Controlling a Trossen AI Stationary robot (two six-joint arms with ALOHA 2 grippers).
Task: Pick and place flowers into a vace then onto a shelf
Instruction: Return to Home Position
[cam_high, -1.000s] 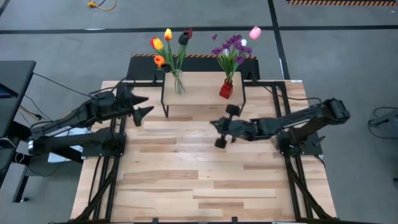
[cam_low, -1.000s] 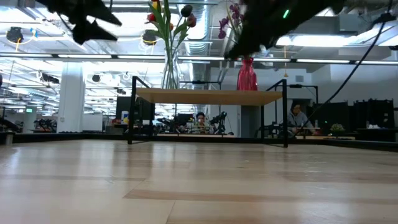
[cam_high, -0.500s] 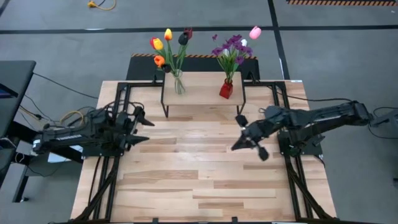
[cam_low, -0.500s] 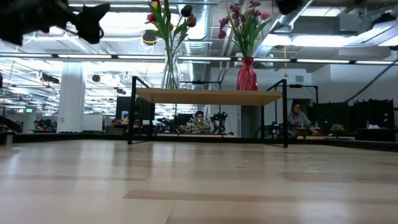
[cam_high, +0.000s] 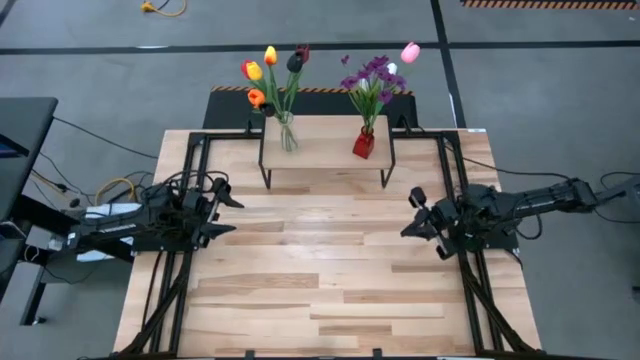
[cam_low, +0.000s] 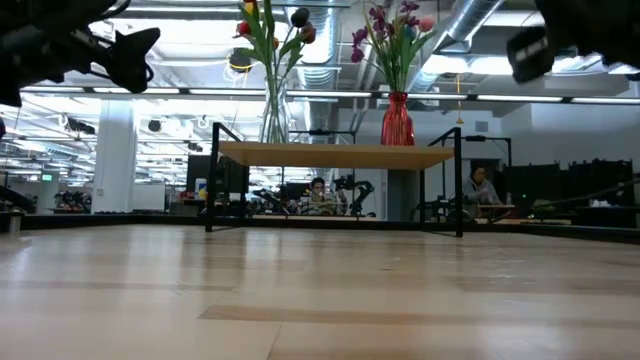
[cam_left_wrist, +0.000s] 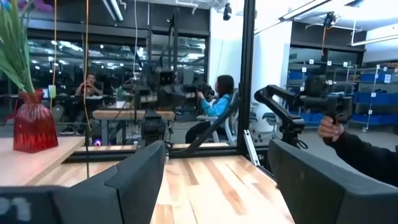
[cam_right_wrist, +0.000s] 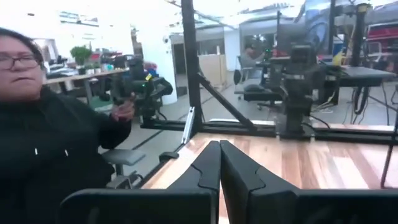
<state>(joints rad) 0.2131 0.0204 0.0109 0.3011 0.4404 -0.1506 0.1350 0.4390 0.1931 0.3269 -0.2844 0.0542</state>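
The shelf (cam_high: 325, 147) stands at the table's far edge on thin black legs. On its plank sit a clear glass vase (cam_high: 288, 135) of yellow, red, orange and dark tulips (cam_high: 268, 72) and a red vase (cam_high: 364, 145) with the purple sprig (cam_high: 372, 75) and a pink tulip (cam_high: 409, 51). The low view shows the glass vase (cam_low: 273, 112) and red vase (cam_low: 397, 120) upright on the shelf (cam_low: 340, 153). My left gripper (cam_high: 224, 210) is open near the left edge, holding nothing. Near the right edge, my right gripper (cam_high: 412, 214) is shut and empty, its fingers (cam_right_wrist: 219, 163) together.
Bare slatted wood fills the table's middle and near part (cam_high: 320, 280). Black frame rails (cam_high: 170, 290) run along both sides. Beyond the table a person (cam_right_wrist: 43, 124) holds a hand-held device, and a hand (cam_left_wrist: 329, 127) shows in the left wrist view.
My right arm has drawn back from in front of the shelf toward the table's right edge. My left arm has pulled back from the shelf's left end toward the near side. Vases and flowers have stayed put.
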